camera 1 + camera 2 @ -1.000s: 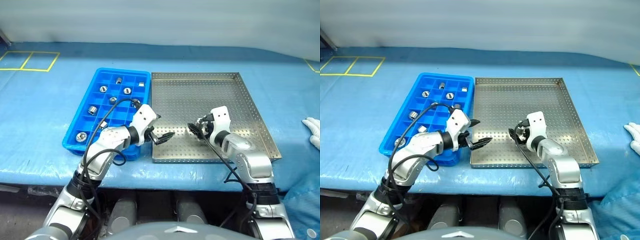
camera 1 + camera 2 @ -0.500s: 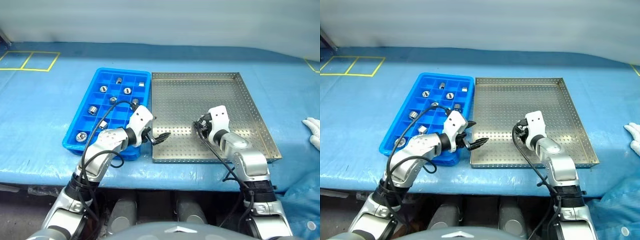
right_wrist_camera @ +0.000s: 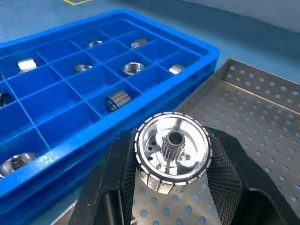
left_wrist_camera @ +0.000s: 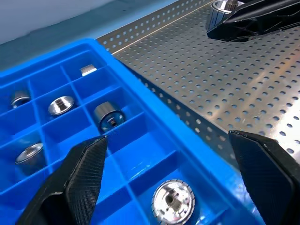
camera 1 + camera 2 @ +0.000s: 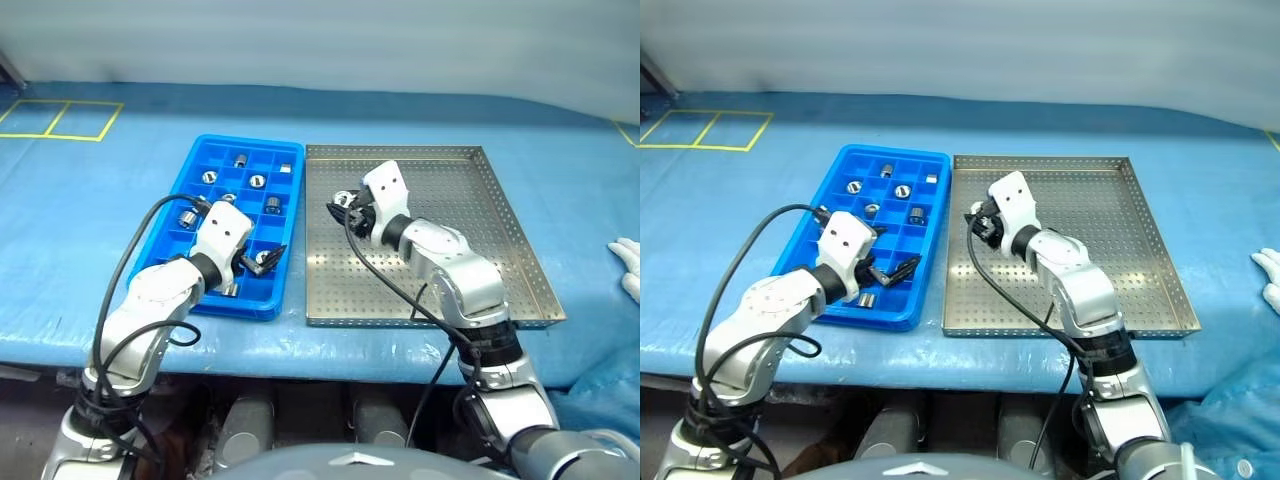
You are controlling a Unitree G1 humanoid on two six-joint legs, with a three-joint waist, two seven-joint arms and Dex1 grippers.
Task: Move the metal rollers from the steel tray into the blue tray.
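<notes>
My right gripper (image 5: pixel 345 207) is shut on a shiny metal roller (image 3: pixel 171 152) with a toothed centre hole. It holds the roller above the left part of the steel tray (image 5: pixel 450 180), close to the blue tray's (image 5: pixel 240 139) right wall. Several more metal rollers (image 5: pixel 257 181) lie in separate compartments of the blue tray. My left gripper (image 5: pixel 262 258) hangs open over the tray's near right corner with nothing between its fingers (image 4: pixel 82 180). One roller (image 4: pixel 172 204) lies in the compartment below it.
Both trays sit side by side on a blue cloth-covered table. A person's white-gloved hand (image 5: pixel 627 262) rests at the far right edge. Yellow tape lines (image 5: pixel 60 120) mark the cloth at the far left.
My right gripper shut on a roller on the steel tray, lifted it and carried it left towards the blue tray. My left gripper moved left from the steel tray's edge to over the blue tray, still open.
</notes>
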